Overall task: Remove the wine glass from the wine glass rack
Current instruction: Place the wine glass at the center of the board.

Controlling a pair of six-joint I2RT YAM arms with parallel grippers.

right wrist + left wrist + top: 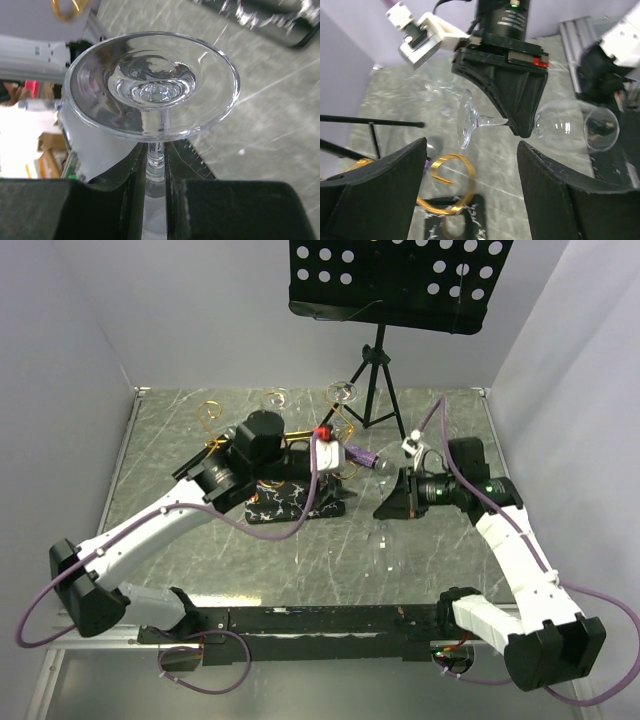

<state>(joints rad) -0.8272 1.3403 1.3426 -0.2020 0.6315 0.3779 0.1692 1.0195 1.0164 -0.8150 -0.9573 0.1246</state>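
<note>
My right gripper (pixel 156 172) is shut on the stem of a clear wine glass (pixel 152 85), whose round foot fills the right wrist view. In the left wrist view the wine glass (pixel 575 125) lies sideways in the air, foot to the left and bowl to the right, with the right gripper (pixel 520 131) pinching its stem. From above, the glass (pixel 385 545) hangs clear of the wine glass rack (pixel 290 505), to its right. My left gripper (pixel 472 190) is open at the rack, and beyond its fingers lies a gold curled arm (pixel 451 172).
Two more glasses (pixel 342 392) (pixel 278 398) sit at the rack's far arms. A black tripod music stand (pixel 375 390) stands at the back, close behind the rack, and its legs (pixel 370 121) show in the left wrist view. Purple cables trail from both arms.
</note>
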